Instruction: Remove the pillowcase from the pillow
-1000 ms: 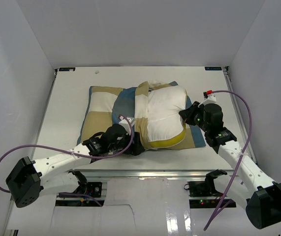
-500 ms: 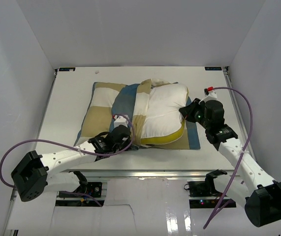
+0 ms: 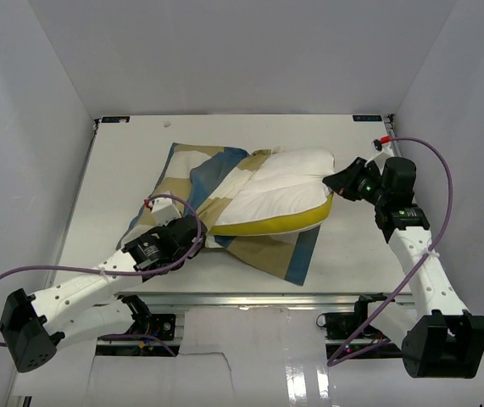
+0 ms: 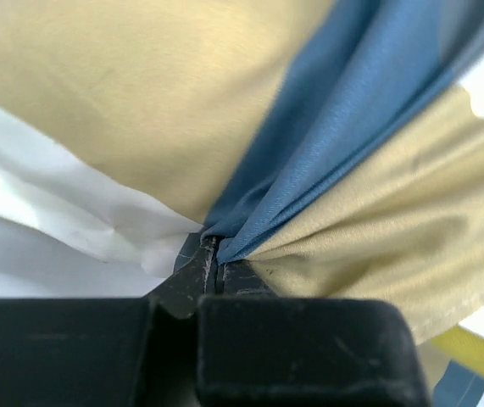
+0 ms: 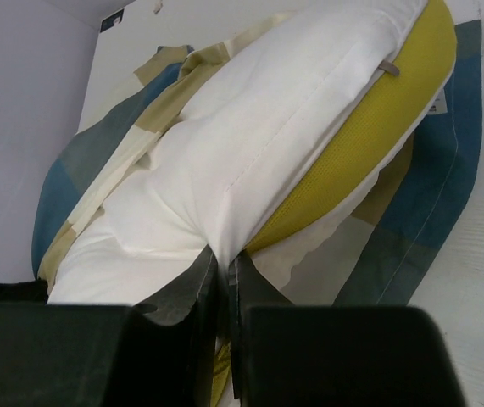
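- White table (image 3: 114, 178) inside a plain white enclosure; nothing else on it but the work.
- Pillowcase (image 3: 192, 174) lies left of centre, bunched around the left end of the pillow (image 3: 284, 180), with a loose flap spread under the pillow toward the near edge.
- Pillow is mostly bared, lying diagonally toward the right, yellow edge (image 3: 275, 224) facing the arms. Its left end remains inside the cover.
- Left gripper (image 4: 216, 259) is clamped on a gathered fold of the blue and tan fabric at the cover's near side.
- Right gripper (image 5: 223, 254) is pinched on the pillow's white right-hand corner.
- Step in hand, as judged: drawing the two apart. Hold the left clamp steady as anchor, pull the pillow rightward along its own length, and keep it low so the trapped flap does not drag along.
- Risk: either thin pinch may slip under tension.
- Against the frame one second back: left jaws were open, now closed on cloth; the left arm has drawn back leftward; the right arm has moved right and farther from its base; more of the pillow is exposed.
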Robot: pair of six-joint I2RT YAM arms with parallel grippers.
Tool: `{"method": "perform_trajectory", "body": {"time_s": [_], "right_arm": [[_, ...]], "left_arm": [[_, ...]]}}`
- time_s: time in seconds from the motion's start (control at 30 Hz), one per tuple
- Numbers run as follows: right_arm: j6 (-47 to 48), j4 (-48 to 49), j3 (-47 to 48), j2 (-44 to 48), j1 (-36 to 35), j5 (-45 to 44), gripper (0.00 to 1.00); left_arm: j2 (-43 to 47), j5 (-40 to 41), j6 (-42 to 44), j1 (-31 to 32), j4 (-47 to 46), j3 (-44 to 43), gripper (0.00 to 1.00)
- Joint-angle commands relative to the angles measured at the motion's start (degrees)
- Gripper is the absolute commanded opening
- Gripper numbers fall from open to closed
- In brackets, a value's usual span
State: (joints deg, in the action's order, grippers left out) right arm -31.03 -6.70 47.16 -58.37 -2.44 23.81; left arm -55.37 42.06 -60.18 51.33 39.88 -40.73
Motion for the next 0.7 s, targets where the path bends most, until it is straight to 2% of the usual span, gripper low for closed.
{"method": "perform_trajectory", "body": {"time_s": [0.0,0.03,0.13,0.17,0.27,0.3,0.43,0.53,0.57,0.67], "right_arm": [[3.2,6.8,2.8,1.2,3.7,1.5,0.08],[3.3,7.2,2.7,1.1,3.7,5.1,0.08],[3.7,9.5,0.9,1.0,3.6,11.3,0.08],[3.9,10.9,0.0,1.7,3.4,13.3,0.08],[4.7,13.9,-4.2,2.9,1.1,16.0,0.08],[4.8,15.2,-5.4,3.0,-0.9,16.2,0.08],[9.8,14.0,-8.0,0.5,-9.9,14.0,0.08],[12.8,13.2,-9.4,-1.4,-12.2,16.2,0.08],[13.3,13.8,-10.1,-1.3,-12.5,15.7,0.08],[13.8,14.5,-12.5,0.0,-12.8,14.9,0.08]], "left_arm": [[1.4,10.1,-3.7,-3.3,13.3,-1.5,0.00],[1.8,9.4,-3.6,-3.3,12.9,-1.4,0.02],[5.0,0.5,5.0,-3.3,5.0,-1.8,0.33],[6.2,-6.8,12.0,-3.3,2.3,-2.2,0.64],[9.0,-17.9,20.7,-3.3,-6.6,-5.1,0.84],[8.8,-22.8,24.1,-3.3,-7.8,-6.7,0.86],[1.6,-23.7,29.6,-3.3,-8.6,-17.2,0.88],[-8.7,-22.6,34.6,-3.6,-7.7,-26.6,0.91],[-14.8,-22.2,35.5,-3.8,-6.1,-31.6,0.92],[-23.2,-20.6,37.9,-5.2,-3.3,-38.9,0.92]]}}
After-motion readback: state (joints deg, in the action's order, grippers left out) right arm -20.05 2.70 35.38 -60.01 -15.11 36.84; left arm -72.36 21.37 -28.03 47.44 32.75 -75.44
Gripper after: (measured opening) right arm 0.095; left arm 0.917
